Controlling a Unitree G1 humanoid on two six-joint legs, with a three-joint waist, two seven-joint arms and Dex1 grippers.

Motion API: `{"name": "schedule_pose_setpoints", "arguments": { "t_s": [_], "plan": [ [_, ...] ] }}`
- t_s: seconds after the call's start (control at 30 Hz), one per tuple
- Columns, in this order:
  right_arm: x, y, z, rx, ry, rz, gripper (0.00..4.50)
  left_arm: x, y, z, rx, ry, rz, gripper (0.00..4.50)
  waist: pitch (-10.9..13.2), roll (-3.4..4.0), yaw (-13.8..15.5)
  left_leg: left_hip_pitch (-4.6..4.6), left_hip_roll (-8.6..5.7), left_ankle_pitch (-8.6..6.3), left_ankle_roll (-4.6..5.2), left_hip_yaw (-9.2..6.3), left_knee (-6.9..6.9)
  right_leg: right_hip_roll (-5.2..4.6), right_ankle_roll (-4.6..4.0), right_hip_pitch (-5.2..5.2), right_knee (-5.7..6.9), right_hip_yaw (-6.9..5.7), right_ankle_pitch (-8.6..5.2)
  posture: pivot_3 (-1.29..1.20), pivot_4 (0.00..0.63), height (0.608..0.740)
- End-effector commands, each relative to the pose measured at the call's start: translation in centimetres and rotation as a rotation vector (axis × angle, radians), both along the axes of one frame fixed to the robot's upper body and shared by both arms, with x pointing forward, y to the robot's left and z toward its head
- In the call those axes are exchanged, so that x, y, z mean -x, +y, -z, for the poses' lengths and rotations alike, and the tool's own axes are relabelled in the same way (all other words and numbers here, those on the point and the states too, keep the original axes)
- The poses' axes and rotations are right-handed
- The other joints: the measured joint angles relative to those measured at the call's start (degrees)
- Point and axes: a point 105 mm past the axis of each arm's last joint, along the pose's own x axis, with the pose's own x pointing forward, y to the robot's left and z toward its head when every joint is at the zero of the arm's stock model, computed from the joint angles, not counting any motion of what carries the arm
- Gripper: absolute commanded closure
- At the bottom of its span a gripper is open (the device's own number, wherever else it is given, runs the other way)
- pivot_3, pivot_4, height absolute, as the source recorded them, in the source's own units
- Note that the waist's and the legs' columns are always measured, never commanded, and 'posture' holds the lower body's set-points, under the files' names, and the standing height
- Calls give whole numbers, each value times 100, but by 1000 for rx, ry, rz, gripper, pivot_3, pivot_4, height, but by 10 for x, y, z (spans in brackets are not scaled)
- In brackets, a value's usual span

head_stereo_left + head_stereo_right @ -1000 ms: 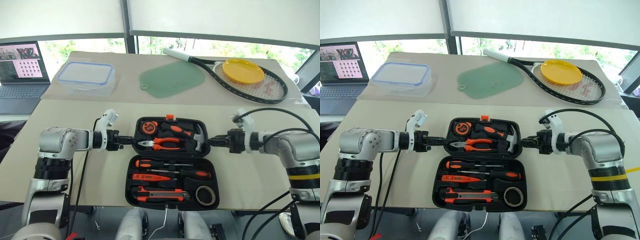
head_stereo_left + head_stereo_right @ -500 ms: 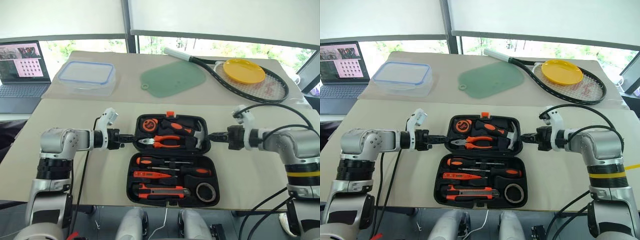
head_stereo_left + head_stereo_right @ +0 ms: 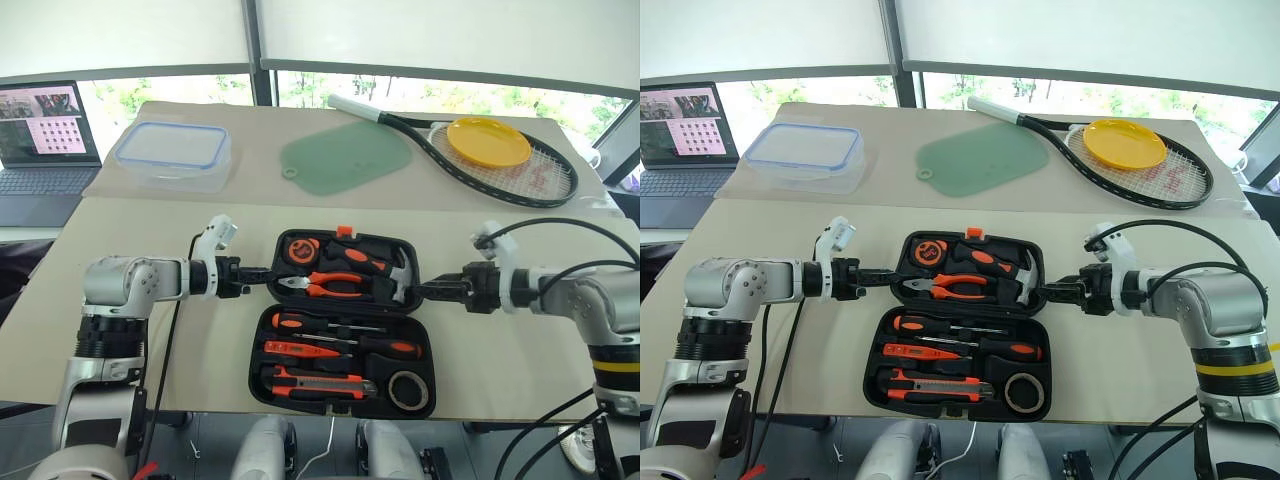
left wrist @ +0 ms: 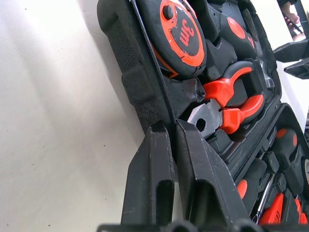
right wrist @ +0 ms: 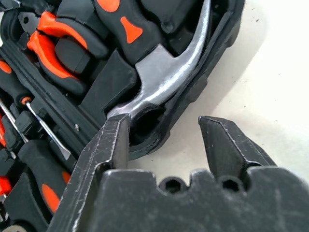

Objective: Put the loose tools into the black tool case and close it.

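The black tool case (image 3: 434, 350) lies open on the table in front of me. In its near half sit two screwdrivers (image 3: 330, 325), an orange tester (image 3: 300, 350), a utility knife (image 3: 320, 383) and a tape roll (image 3: 408, 389). A tape measure (image 3: 299, 251), pliers (image 3: 330, 285) and a hammer (image 3: 375, 265) fill the far half. My left gripper (image 4: 171, 126) is shut on the far half's left rim. At the right rim, by the hammer head (image 5: 164, 77), my right gripper (image 5: 164, 121) stands open with the rim between its fingers.
Across the table's far part stand a clear blue-rimmed box (image 3: 172, 155), a green mat (image 3: 345, 160), a racket (image 3: 500, 165) and a yellow plate (image 3: 488, 141). A laptop (image 3: 45, 140) sits at the far left. Cables hang off both arms.
My right gripper has gone from shut to open at the case's right rim. The left gripper has kept its place and its grip.
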Motion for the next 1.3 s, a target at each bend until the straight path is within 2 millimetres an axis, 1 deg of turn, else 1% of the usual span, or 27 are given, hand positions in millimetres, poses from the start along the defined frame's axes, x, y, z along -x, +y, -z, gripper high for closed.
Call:
{"name": "schedule_pose_setpoints", "arguments": {
  "t_s": [0.03, 0.1, 0.13, 0.17, 0.27, 0.37, 0.43, 0.53, 0.67, 0.77, 0.8, 0.9, 0.97, 1.03, 1.1, 1.17, 1.3],
  "plan": [
    [-7, 7, -4, -19, -32, 6, 1790, -1, 0, -6, 15, -44, -2, 4500, 0, 0, -4, 0, 0, 0, 0, 0, 0, 0, 0, 0, 0, 0, 0, 0, 150, 738],
    [-9, 9, -3, -23, -32, 12, 1790, 0, -1, -6, 17, -43, 1, 4500, 0, 0, -2, 1, 1, 1, -1, -1, 0, 1, 0, 0, 2, -1, 0, 0, 150, 738],
    [-10, 11, -3, -26, -31, 11, 2323, 1, -2, -6, 17, -43, 4, 4500, 0, 0, -1, 0, 0, 1, -1, -1, 0, 1, 0, -1, 1, 0, 0, 0, 150, 738],
    [-10, 12, -3, -28, -30, 11, 2532, 1, -2, -6, 18, -43, 5, 4500, 0, 0, -2, 0, 0, 0, 0, 0, 0, 0, 0, -1, 1, 0, 0, 0, 150, 738],
    [-9, 16, -4, -34, -34, -2, 3455, 2, -3, -6, 16, -47, 11, 4500, 0, 0, -10, 0, 1, 0, 0, 1, 0, 0, 0, -1, 0, 1, 0, 0, 150, 738],
    [-11, 18, -8, -40, -50, -2, 4483, 3, -4, -8, 23, -54, 15, 4500, 0, 0, -19, 3, 2, 0, -1, 0, -1, 1, 0, 1, 0, 0, 0, 0, 150, 738],
    [-12, 19, -13, -50, -67, 1, 4483, 3, -5, -11, 32, -69, 20, 4500, 0, 0, -25, 2, 2, 0, -1, 0, -1, 1, 0, 1, 0, 0, 0, 0, 150, 738],
    [-18, 20, -23, -65, -118, 10, 4483, -1, -8, -20, 38, -153, 27, 4500, 1, -1, -30, 2, 2, 0, -1, 0, -1, 1, 0, 0, 0, 1, 0, 0, 150, 738],
    [-28, 22, -39, -61, -212, 17, 4483, -16, -14, -49, 70, -326, -2, 4500, 3, -3, -21, -6, 1, 1, -2, 0, -1, 1, -1, -7, 1, 1, 1, 0, 150, 738],
    [-42, 19, -56, -47, -333, 57, 4483, -28, -17, -75, 79, -479, -35, 4500, 10, -7, 0, -16, -1, 2, -3, 0, 0, 0, 1, -14, -2, -1, 2, 0, 150, 738],
    [-46, 17, -61, -41, -370, 69, 4483, -31, -19, -80, 72, -527, -40, 4500, 11, -8, -1, -23, -1, 3, -4, 0, 0, 0, 1, -20, -1, -1, 3, 0, 150, 738],
    [-54, 12, -68, -2, -460, 91, 4483, -33, -22, -87, 50, -620, -37, 4500, 11, -7, -2, -42, -4, 23, -39, 2, 0, 0, 5, -35, -10, -1, 5, 0, 150, 738],
    [-61, 5, -70, 43, -547, 135, 4483, -32, -27, -84, 13, -695, -27, 4500, 11, -7, -4, -43, -4, 23, -38, 7, -3, 0, 6, -35, -11, -1, 5, 0, 150, 738],
    [-64, 0, -69, 95, -624, 161, 4483, -30, -29, -75, -56, -764, -21, 4500, 11, -7, -4, -52, -6, 23, -38, 9, -7, 1, 14, -35, -12, -2, 9, 0, 150, 738],
    [-60, 3, -62, 152, -679, 122, 4483, -31, -25, -64, -115, -814, -45, 4500, 11, -7, -3, -57, -8, 21, -34, 12, -9, 0, 20, -35, -24, -1, 11, 0, 150, 738],
    [-54, 6, -55, 156, -706, 113, 4483, -32, -18, -54, -158, -843, -99, 4500, 11, -7, 7, -65, -9, 20, -33, 13, -14, -1, 23, -40, -32, -5, 11, 0, 150, 738],
    [-47, 5, -45, 234, -807, 100, 4483, -31, -8, -42, -233, -907, -167, 4500, 10, -6, 8, -84, -8, 20, -34, 15, -16, -3, 24, -63, -31, -5, 11, 0, 150, 738]
  ]
}}
